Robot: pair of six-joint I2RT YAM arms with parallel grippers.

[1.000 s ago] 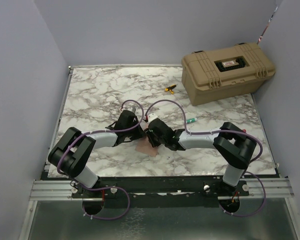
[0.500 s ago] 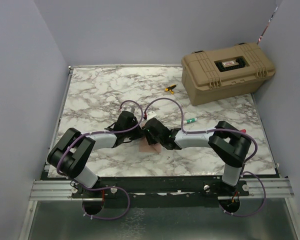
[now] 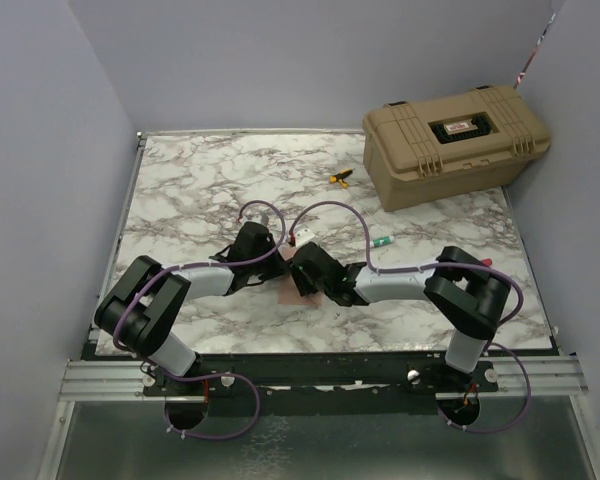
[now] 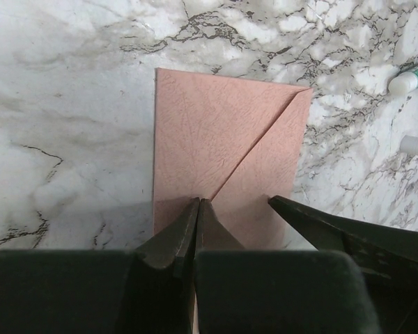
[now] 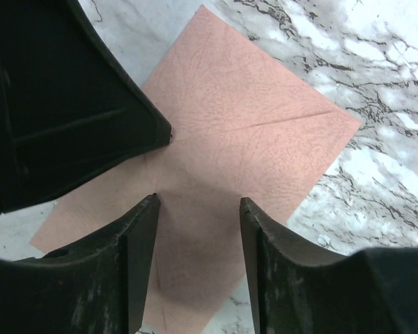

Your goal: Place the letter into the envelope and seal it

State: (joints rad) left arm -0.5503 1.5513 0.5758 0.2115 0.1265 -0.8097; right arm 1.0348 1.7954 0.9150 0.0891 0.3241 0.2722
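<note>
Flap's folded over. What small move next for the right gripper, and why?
Probably lower the right gripper and press the flap flat along its edge. The envelope lies closed on the marble table, the shut left gripper rests at the flap's tip, and the right one is open over it.

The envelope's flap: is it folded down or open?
Folded down: the flap's slanted edge lies flat across the envelope, ending at the left fingers.

Workspace being lit softly and evenly from above.
Faint shadows are being cast on the marble table (image 3: 180, 190); the close fingers (image 5: 132, 278) are being rendered black and blurred in wrist views.
</note>
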